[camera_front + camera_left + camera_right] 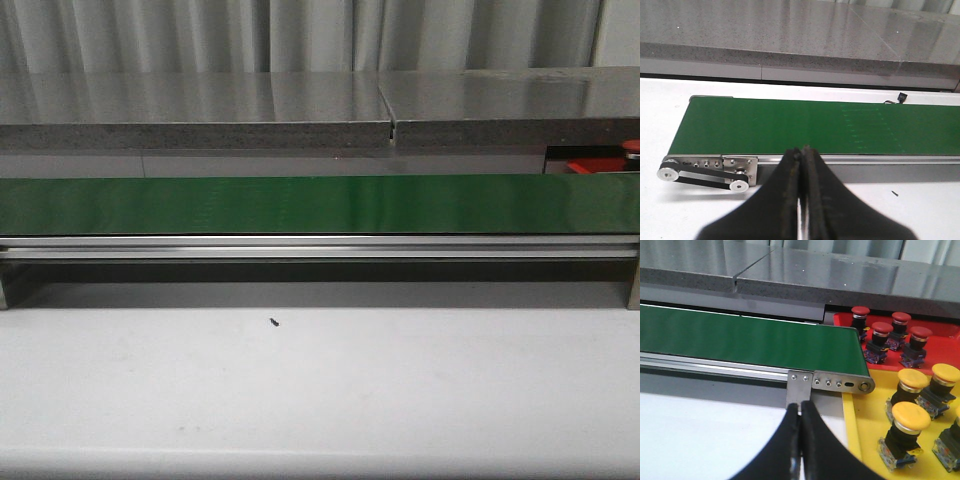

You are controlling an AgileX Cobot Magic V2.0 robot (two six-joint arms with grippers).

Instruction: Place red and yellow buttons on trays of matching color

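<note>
Green belt [320, 204] across white table [320, 390]

Just beyond the right gripper [800, 412], whose matt black fingers look like worn rubber, the belt [750, 340] is smooth green with a soft sheen, running on a brushed metal frame [840, 383] with small screws. Further off to one side, the red tray [940, 337] and yellow tray [865, 425] are glossy plastic, holding red buttons [882, 329] and yellow buttons [911, 416] with shiny domed caps. Past the left gripper [802, 160], similarly matt black, a polished speckled stone-like counter [790, 30] reflects light above the matt white table [670, 215].
</note>
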